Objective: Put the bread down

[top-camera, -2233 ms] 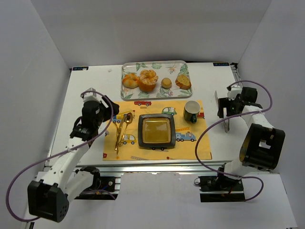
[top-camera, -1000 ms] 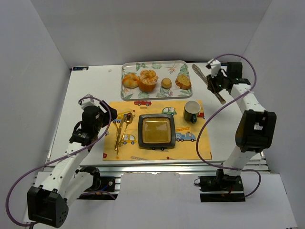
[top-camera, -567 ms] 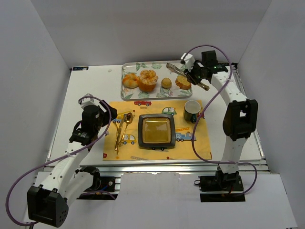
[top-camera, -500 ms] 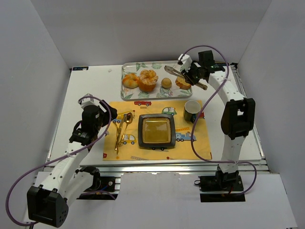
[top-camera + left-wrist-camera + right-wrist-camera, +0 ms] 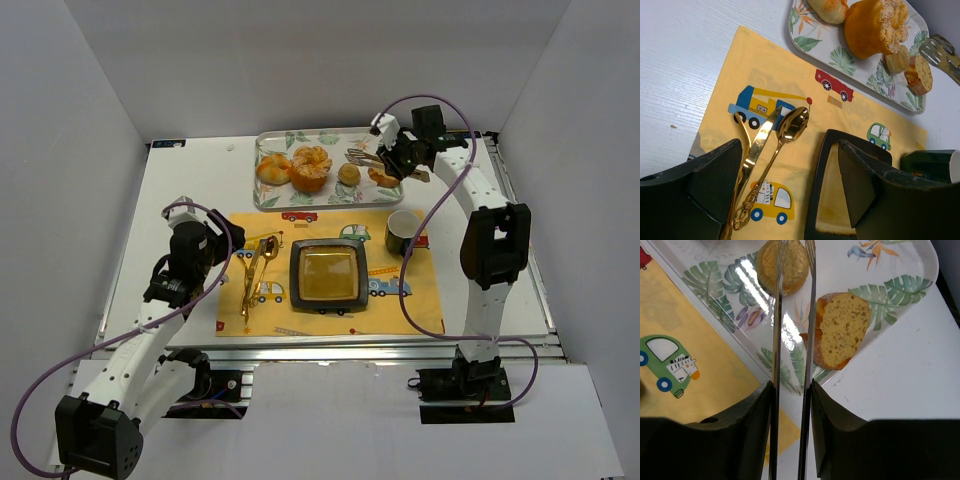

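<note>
Right wrist: right gripper (image 5: 790, 390) w/ tongs (image 5: 776, 340) over tray (image 5: 900, 285) (by bread (image 5: 840, 330)).

Yellow placemat (image 5: 400, 310) with cartoon vehicles lies flat on white table (image 5: 180, 190). Gold cutlery (image 5: 253, 272), including a spoon (image 5: 792, 125), lies on its left part. Dark green mug (image 5: 402, 233) stands upright near its far right corner.

White table (image 5: 180, 190) between plain pale grey walls (image 5: 300, 60), soft even light.

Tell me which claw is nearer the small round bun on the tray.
Right. The right claw hangs just beside the bun, holding tongs; the left claw sits far off by the cutlery.
</note>
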